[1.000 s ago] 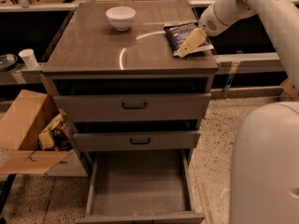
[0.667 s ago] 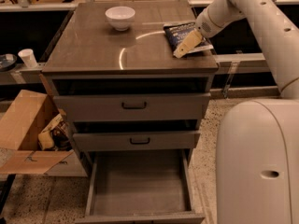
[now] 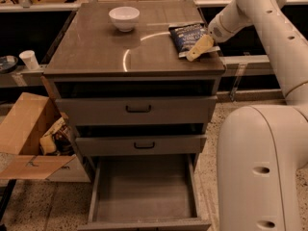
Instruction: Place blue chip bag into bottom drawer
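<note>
blue chip bag (image 3: 188, 35) lies flat on the cabinet top (image 3: 96, 47), upper right of frame, not yet lifted; gripper (image 3: 200, 47) sits at the bag's lower right edge, apparently touching it; whether the claw is spread or pinching cannot be told; bottom drawer (image 3: 144, 189) stands pulled out at lower centre, bare grey floor showing; judged outstanding: grasp, carry, release; white lettering on bag unreadable.

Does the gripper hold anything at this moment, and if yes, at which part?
No, nothing. The gripper is at the front right corner of the blue chip bag, which lies on the cabinet top; a closed hold is not visible.
</note>
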Tool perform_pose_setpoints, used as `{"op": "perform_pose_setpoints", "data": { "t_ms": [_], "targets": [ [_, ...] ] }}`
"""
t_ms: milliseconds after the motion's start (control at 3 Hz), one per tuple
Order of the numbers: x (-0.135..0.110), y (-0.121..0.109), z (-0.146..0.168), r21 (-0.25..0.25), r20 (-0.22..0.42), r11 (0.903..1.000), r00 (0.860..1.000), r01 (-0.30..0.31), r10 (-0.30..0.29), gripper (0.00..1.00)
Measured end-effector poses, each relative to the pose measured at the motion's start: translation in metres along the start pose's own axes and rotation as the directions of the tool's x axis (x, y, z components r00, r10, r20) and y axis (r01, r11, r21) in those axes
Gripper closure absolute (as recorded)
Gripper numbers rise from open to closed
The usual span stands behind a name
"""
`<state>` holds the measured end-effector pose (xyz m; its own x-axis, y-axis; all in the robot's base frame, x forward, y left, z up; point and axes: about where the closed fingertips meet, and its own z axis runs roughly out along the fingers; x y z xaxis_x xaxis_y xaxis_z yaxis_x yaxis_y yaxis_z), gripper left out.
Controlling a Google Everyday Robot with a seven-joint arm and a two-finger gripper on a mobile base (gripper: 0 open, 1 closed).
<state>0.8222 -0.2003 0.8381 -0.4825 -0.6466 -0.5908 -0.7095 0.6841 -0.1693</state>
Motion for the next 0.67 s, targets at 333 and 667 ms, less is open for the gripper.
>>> {"op": "perform_pose_setpoints", "data": {
  "t_ms": [333, 667],
  "targets": [
    [0.0012, -0.0089, -0.0001, 0.019, 0.015, 0.9997, 1.000, -0.016, 0.016, 0.15],
    [-0.0007, -0.0125, -0.0011, 0.023, 0.033, 0.9995, 0.999, -0.021, 0.020, 0.38]
  ]
}}
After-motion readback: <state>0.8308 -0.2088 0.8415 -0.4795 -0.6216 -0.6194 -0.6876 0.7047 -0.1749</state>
